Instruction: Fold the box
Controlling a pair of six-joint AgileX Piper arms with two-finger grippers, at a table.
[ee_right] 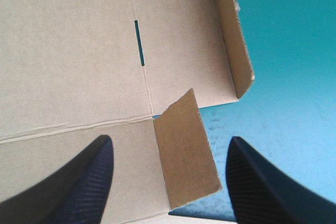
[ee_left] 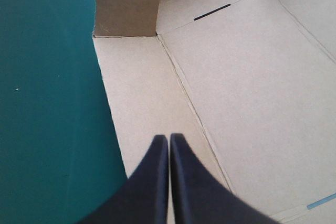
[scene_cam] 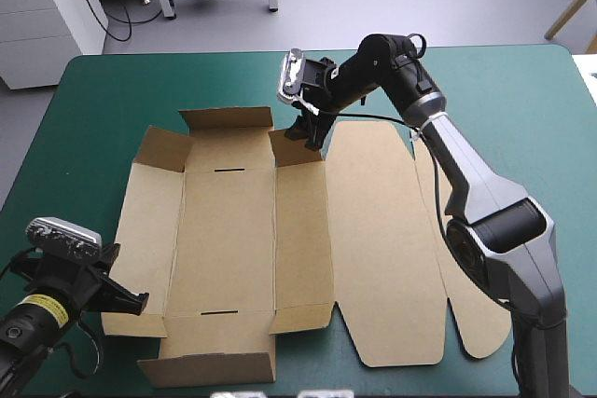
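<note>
Right wrist view shows the right claw [ee_right: 170,142] released, its two black fingers [ee_right: 84,182] standing well apart, with a small corner flap [ee_right: 184,153] of the box [ee_right: 68,51] tilted up between them. Just ahead of that flap lies flat brown board with a narrow slot [ee_right: 139,43] cut beside a crease. To one side the end flap [ee_right: 231,40] stands raised along the sheet's far edge, with the teal-green counter [ee_right: 283,51] beyond it.

From the high view, this claw hangs over the far right corner of the box's base, the arm reaching in from the right.

The left claw [ee_left: 169,139] is clenched, its fingers pressed together into one point, above the box's left side panel [ee_left: 147,93]; it does not touch the board. Ahead of it the far-left flap [ee_left: 126,3] is tipped up. In the high view it sits at the sheet's near left corner.

The box itself lies spread in the middle of the counter, mostly flat, with its lid panel [scene_cam: 382,240] flat to the right of the base.
</note>
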